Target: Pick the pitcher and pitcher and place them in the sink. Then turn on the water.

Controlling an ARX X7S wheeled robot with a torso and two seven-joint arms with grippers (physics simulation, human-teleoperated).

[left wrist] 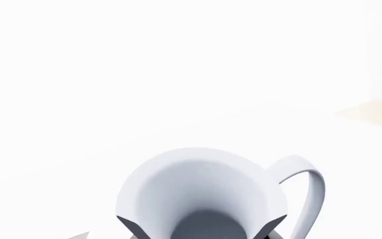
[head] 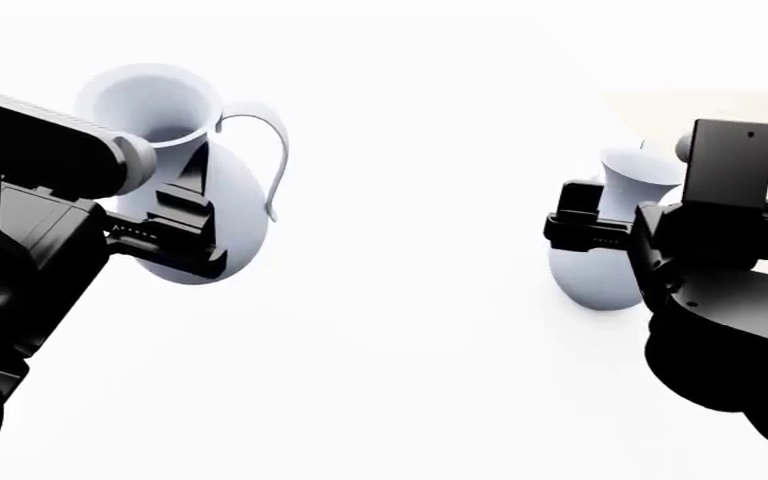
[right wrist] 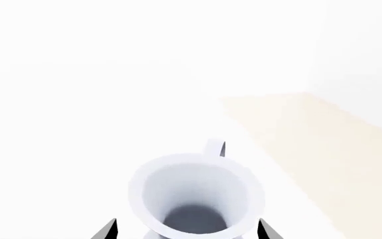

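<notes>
Two glossy, likely slippery jugs are in view: the fatter jug gripped at the neck by the left gripper [head: 177, 235], the slimmer jug [head: 618, 240] between the right gripper's open fingers.

I can't tell what sort of place this is: only blank white surroundings and a pale beige floor [right wrist: 324, 149].

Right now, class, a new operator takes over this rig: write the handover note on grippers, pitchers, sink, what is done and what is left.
Left gripper: shut on the fat pitcher, handle facing away from the arm.
Right gripper: open around the slim pitcher's neck.
Both pitchers upright; no surface shows under them.
Sink and tap: not in view.
Done: fat pitcher gripped.
Left: grip the slim pitcher, find the sink, set both pitchers in it, turn on the water.
</notes>
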